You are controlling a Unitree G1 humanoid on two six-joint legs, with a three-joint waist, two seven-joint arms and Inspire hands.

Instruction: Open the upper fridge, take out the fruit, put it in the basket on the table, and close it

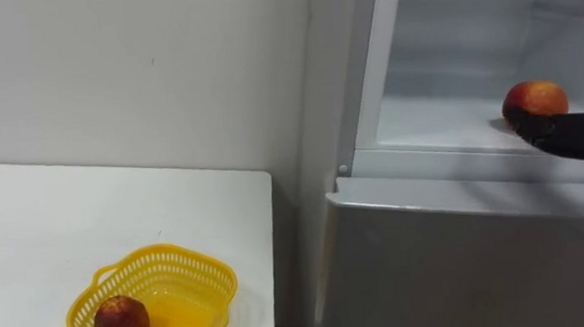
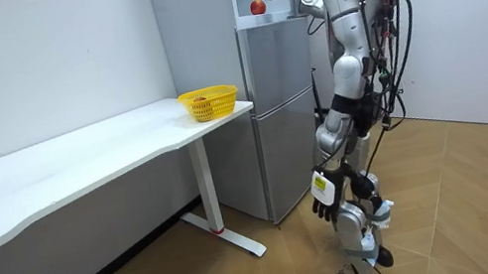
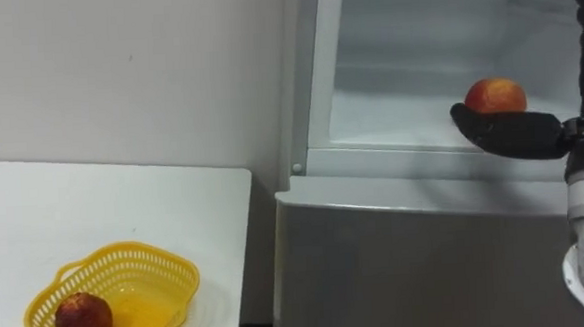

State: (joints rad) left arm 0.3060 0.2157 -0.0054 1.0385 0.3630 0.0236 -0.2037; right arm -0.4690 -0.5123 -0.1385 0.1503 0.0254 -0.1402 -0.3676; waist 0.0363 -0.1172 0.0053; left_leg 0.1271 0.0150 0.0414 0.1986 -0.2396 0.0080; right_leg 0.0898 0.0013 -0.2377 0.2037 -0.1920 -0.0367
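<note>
While right hand (image 3: 516, 134) lies open inside upper fridge (image 3: 407, 67), peach (image 3: 495, 95) sits just behind it.

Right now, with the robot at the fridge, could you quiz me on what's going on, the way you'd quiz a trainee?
1. Multiple choice: where is the red fruit that the right hand is reaching towards?
A) on the floor
B) on the shelf of the open upper fridge compartment
C) in a drawer
2. True or false: the right hand has closed round that fruit.
3. Fill in: the yellow basket on the white table holds ____ piece of fruit.

Key:
1. B.
2. False. The hand is open beside the fruit.
3. One, the dark red fruit in the basket.
</note>
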